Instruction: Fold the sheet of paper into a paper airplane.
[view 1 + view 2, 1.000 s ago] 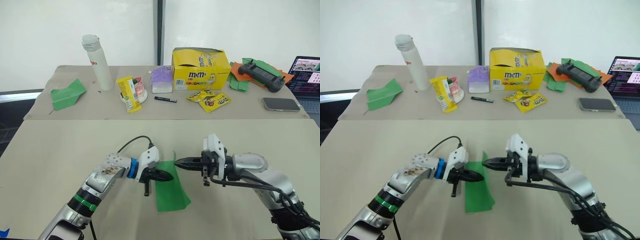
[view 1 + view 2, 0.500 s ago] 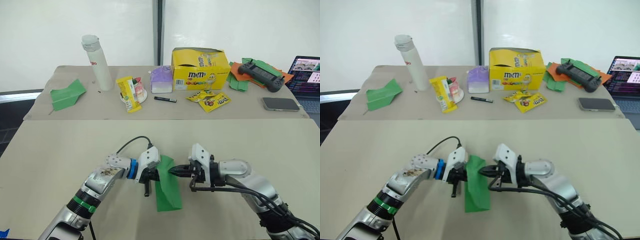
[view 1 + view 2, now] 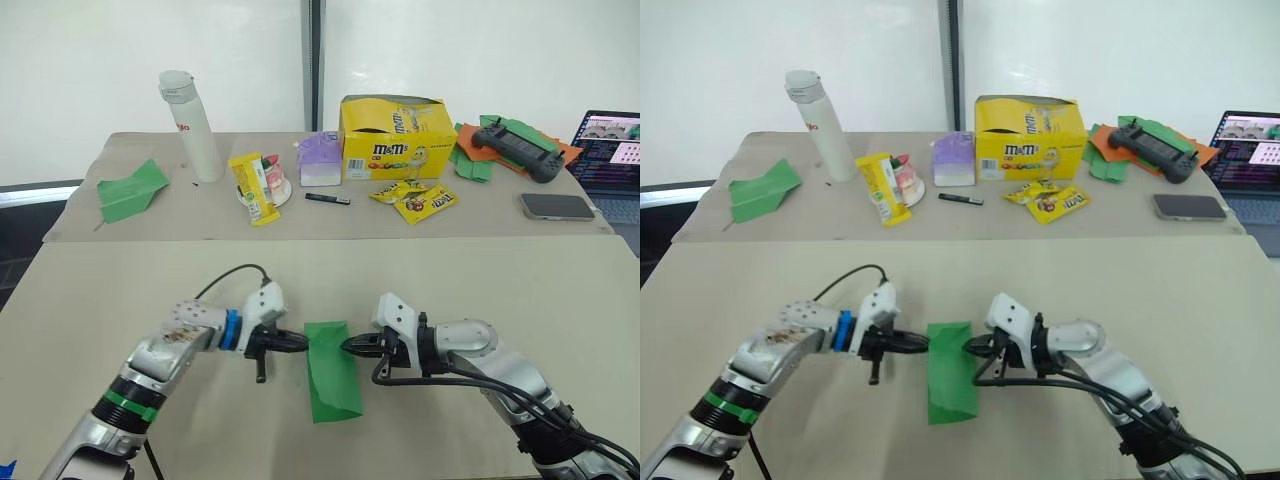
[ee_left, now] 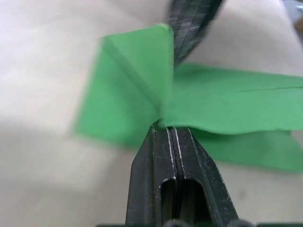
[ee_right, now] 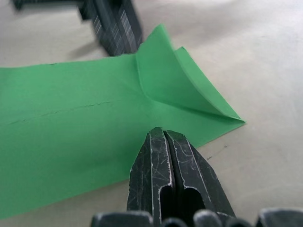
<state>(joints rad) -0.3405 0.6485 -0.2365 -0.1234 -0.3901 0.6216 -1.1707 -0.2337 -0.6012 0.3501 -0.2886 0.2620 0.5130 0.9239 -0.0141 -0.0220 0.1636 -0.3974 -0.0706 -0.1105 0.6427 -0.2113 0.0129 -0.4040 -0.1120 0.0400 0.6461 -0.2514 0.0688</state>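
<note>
The sheet of paper point(image 3: 332, 378) is bright green, folded into a narrow strip and lying flat on the tan table point(image 3: 480, 285), with a corner flap point(image 5: 182, 82) curling up at its far end. My left gripper point(image 3: 300, 342) is shut, its tips touching the strip's left edge point(image 4: 156, 124). From the other side, my right gripper point(image 3: 350, 346) is shut too, and its tips rest on top of the paper point(image 5: 71, 118) near the flap. The two grippers face each other across the far end of the strip.
On the far table stand a white bottle point(image 3: 190, 125), a yellow M&M's box point(image 3: 400, 135), snack packets point(image 3: 420, 200), a phone point(image 3: 558, 206) and a controller point(image 3: 515, 145) on green and orange scraps. A separate green paper plane point(image 3: 130, 187) lies far left, a laptop point(image 3: 608, 135) far right.
The right gripper came down and pushed the raised side of the paper over, so the strip lies flat except for the corner flap. The left gripper drew back left to the paper's edge.
</note>
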